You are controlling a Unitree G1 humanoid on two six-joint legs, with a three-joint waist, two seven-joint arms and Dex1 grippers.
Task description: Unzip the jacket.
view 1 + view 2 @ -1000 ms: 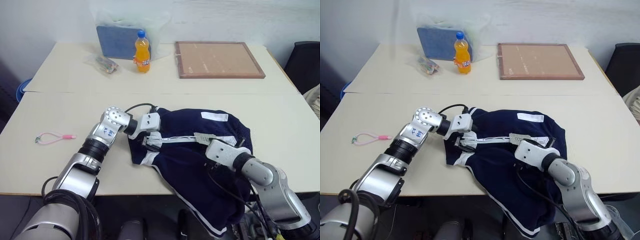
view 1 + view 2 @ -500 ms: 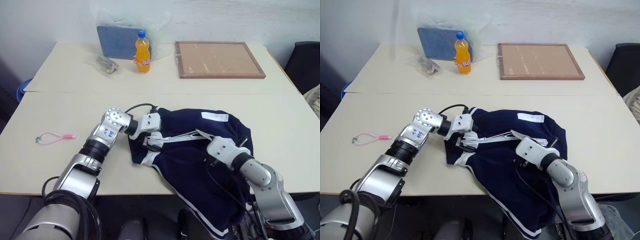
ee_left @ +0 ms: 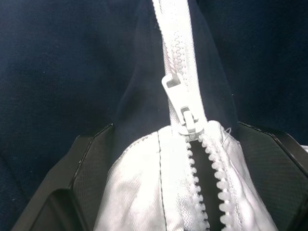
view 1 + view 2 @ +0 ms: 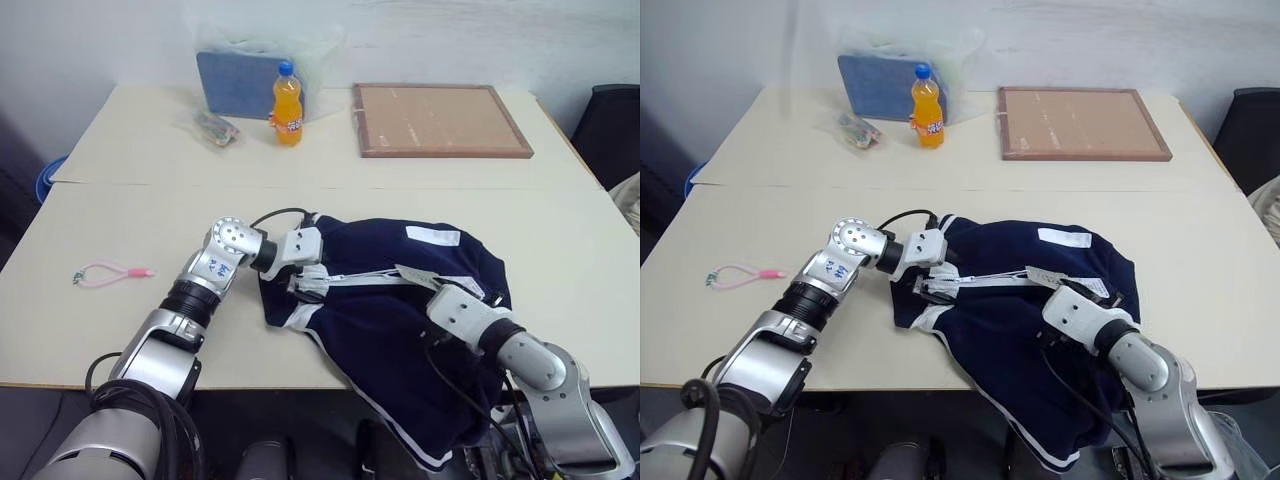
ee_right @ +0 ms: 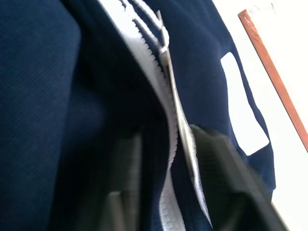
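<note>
left pincer (image 3: 192, 159) around jacket (image 4: 380, 300) collar

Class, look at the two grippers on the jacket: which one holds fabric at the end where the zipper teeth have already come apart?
The left gripper. It clamps the jacket at its white collar end, where the zipper slider sits; the right gripper straddles joined teeth.

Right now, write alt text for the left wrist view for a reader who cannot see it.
Close-up of a navy jacket with its white zipper running up the middle, the slider sitting near the collar end with only a short stretch of teeth parted below it. The left tool has its two black fingers either side of the white collar lining, gripping the fabric.
</note>
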